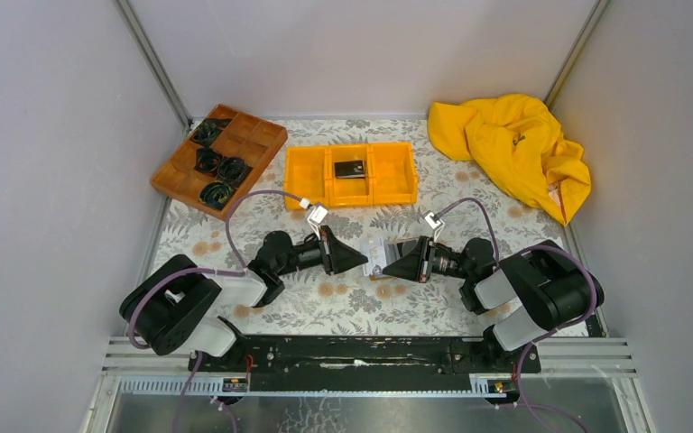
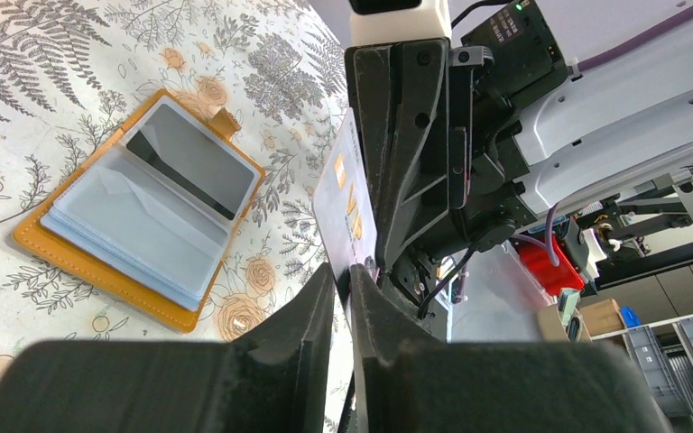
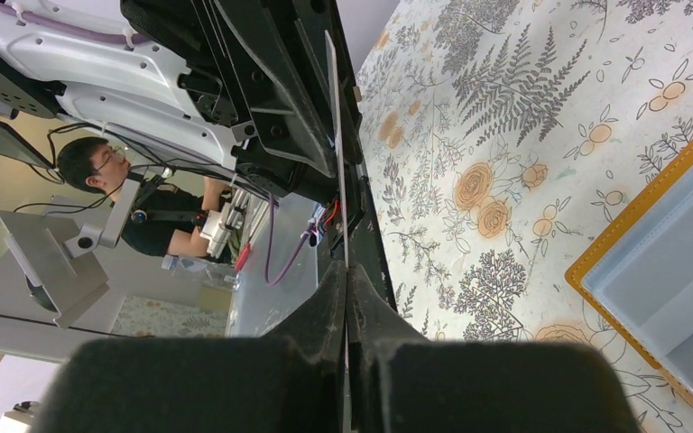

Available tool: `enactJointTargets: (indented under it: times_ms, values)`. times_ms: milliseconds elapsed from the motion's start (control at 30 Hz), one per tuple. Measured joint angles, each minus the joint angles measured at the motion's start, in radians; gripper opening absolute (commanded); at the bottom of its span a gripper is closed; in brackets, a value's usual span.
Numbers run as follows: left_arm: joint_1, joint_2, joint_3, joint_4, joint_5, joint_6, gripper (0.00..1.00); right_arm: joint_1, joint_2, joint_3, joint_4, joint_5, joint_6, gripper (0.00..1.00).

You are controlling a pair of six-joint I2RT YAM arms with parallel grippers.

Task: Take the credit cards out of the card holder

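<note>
1. A pale credit card (image 2: 347,194) is being held edge-on in mid-air, clamped by the right gripper (image 3: 346,271).
2. Its opposite end is being straddled by the left gripper (image 2: 343,271); whether those jaws are pinching it cannot be told.
3. The card holder (image 2: 135,207) is lying open on the table (image 2: 18,54), beneath both grippers.

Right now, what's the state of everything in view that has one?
card holder: open, lying flat.
white card: out of the holder, between both claws.
right claw: shut on the white card.
left claw: fingers either side of the white card, grip unclear.
black card: lying in the middle compartment of the orange bin.
yellow cloth: crumpled.
</note>
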Motion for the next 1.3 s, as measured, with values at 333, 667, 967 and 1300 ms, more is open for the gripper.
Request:
enactJointTargets:
  times_ms: [333,667,967,1300]
  values:
    - [-0.009,0.010,0.006,0.004,-0.001,0.000,0.00,-0.001,0.000,-0.001,-0.008,0.002,-0.001,0.00]
    - [-0.024,-0.020,0.085,-0.155,-0.170,0.014,0.00,-0.011,-0.010,-0.011,-0.006,0.057,-0.016,0.50]
    - [0.033,0.002,0.326,-0.319,-0.514,-0.021,0.00,-0.018,-0.101,-0.025,-0.115,0.116,-0.085,0.50]
    - [0.089,0.256,0.547,-0.399,-0.854,-0.178,0.00,-0.018,-0.172,-0.025,-0.301,0.168,-0.183,0.50]
